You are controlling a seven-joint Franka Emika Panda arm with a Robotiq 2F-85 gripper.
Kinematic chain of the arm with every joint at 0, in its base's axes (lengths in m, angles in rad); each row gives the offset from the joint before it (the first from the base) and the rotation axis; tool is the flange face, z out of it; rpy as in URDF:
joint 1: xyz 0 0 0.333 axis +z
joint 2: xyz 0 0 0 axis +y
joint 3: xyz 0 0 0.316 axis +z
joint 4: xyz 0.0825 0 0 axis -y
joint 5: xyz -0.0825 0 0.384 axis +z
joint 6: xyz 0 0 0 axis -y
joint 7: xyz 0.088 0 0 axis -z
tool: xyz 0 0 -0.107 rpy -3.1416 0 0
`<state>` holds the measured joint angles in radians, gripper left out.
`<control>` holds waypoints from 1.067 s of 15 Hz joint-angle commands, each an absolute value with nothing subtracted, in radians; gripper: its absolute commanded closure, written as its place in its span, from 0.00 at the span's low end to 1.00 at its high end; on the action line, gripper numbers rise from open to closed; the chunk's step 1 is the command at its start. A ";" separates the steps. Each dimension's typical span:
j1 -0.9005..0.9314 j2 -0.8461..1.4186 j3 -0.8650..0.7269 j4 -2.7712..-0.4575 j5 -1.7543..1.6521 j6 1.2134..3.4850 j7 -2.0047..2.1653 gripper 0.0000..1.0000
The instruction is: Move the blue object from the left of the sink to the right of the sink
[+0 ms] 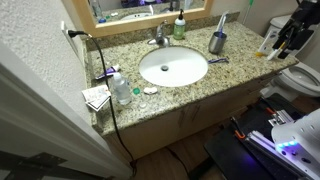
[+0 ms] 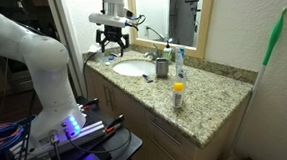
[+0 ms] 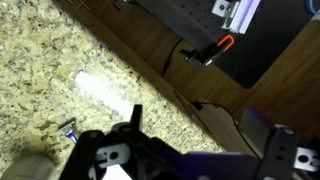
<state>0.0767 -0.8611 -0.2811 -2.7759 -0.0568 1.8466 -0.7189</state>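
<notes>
The white oval sink [image 1: 172,68] sits in the speckled granite countertop [image 1: 240,75] and shows in both exterior views [image 2: 133,68]. A small blue object [image 1: 107,72] lies left of the sink near the wall, beside a clear bottle [image 1: 121,90]. My gripper [image 1: 290,38] hangs open and empty above the counter's opposite end, far from the blue object; it also shows in an exterior view [image 2: 112,40]. In the wrist view the open fingers [image 3: 200,135] frame the granite edge and the cabinet front. Nothing is between them.
A silver cup [image 1: 217,42] and a small bluish razor-like item [image 1: 218,60] are right of the sink; both show in the wrist view, cup [image 3: 30,165] and item [image 3: 68,127]. Faucet [image 1: 158,38], green bottle [image 1: 179,28], yellow bottle [image 2: 178,93], toilet [image 1: 300,78].
</notes>
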 commanded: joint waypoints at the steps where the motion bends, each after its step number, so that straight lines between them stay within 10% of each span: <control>1: 0.107 -0.829 -0.306 -2.738 -0.075 1.788 -0.890 0.00; 16: 0.182 -0.606 -0.319 -2.664 -0.058 1.821 -1.333 0.00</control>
